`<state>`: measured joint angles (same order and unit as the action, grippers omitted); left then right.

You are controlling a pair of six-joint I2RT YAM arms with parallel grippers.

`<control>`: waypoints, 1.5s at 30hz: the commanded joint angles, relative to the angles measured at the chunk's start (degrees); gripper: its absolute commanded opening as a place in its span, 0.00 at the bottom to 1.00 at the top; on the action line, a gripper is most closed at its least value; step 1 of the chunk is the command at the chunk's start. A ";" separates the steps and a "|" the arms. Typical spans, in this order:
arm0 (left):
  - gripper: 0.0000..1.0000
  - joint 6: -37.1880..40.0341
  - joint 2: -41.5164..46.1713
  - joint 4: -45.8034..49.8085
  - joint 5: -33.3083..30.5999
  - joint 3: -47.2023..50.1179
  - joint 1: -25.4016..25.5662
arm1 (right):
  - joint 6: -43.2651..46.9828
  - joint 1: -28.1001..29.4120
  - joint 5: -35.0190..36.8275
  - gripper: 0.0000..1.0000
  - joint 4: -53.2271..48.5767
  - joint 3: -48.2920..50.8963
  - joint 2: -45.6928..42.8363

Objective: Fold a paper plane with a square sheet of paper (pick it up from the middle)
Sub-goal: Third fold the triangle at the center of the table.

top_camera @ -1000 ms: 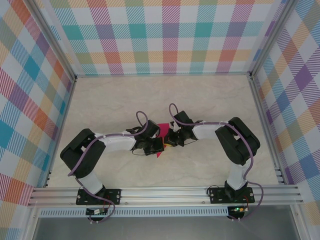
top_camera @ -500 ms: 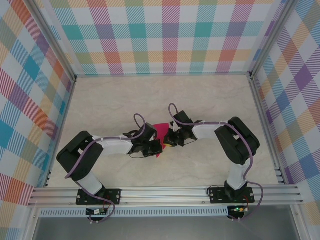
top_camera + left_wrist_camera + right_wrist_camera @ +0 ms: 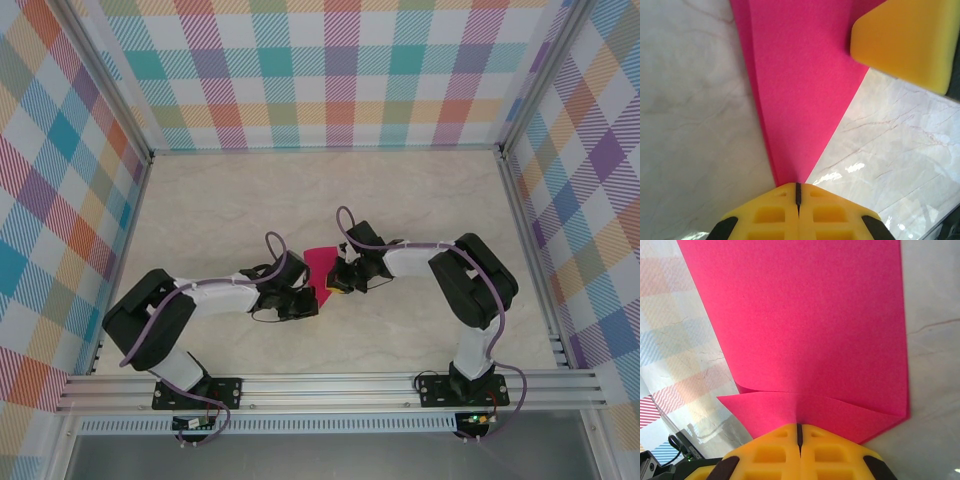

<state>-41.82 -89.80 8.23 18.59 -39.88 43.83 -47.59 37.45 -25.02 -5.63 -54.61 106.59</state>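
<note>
The magenta-pink sheet of paper [image 3: 322, 262] lies folded on the marbled table between the two arms. In the left wrist view the sheet [image 3: 800, 90] tapers to a point that ends under my left gripper [image 3: 797, 186], whose jaws are shut with their tips at that point. In the top view my left gripper [image 3: 312, 299] sits at the sheet's near end. My right gripper [image 3: 799, 427] is shut on a folded flap of the sheet [image 3: 810, 315], with a small crease at the jaw line. One of its yellow fingers [image 3: 905, 42] rests over the sheet's right edge.
Plaid walls [image 3: 320, 70] and aluminium posts close in the marbled table [image 3: 220, 210] at the back and both sides. A metal rail [image 3: 320, 385] runs along the near edge with both arm bases on it. The arms' elbows stick out to either side.
The left arm's elbow has swung down and left, and its gripper has slid slightly left along the sheet, covering the pink tip seen earlier. The right gripper has stayed put.
</note>
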 commanded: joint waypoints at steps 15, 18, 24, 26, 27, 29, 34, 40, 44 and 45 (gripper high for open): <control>0.04 -0.54 -0.81 4.60 -3.80 -7.96 0.28 | -0.83 -0.08 4.45 0.05 -3.68 0.54 3.54; 0.03 -0.74 -3.27 3.91 -4.97 -8.92 0.23 | -0.83 -0.15 4.28 0.05 -3.58 0.64 3.54; 0.03 1.56 -4.89 4.86 -5.74 -9.45 0.09 | -0.77 -0.19 4.08 0.05 -3.69 0.56 3.57; 0.03 1.57 -5.44 4.44 -3.90 -8.51 0.06 | -0.71 -0.17 4.10 0.05 -3.71 0.56 3.54; 0.03 1.73 -5.88 4.50 -2.90 -7.87 0.03 | -0.74 -0.22 4.10 0.05 -3.69 0.63 3.59; 0.03 2.06 -6.23 5.46 -1.81 -6.68 0.05 | -0.75 -0.16 4.19 0.05 -3.74 0.64 3.54; 0.01 4.26 -3.48 10.72 -1.87 -4.28 0.19 | -1.85 -0.15 3.63 0.05 -2.90 0.86 2.69; 0.00 3.77 -3.67 9.09 -1.94 -3.44 0.20 | -1.76 0.23 0.45 0.05 0.11 0.94 -0.77; 0.00 3.44 -3.82 8.91 -3.00 -3.37 0.16 | -2.33 1.96 0.42 0.04 -1.53 0.46 -2.78; 0.00 3.50 -3.68 8.93 -3.24 -3.43 0.12 | -2.69 2.62 0.41 0.04 -1.47 0.69 -2.85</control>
<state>-38.94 -93.10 12.34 15.73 -45.19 43.79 -49.15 38.52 -24.93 -5.69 -54.74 106.00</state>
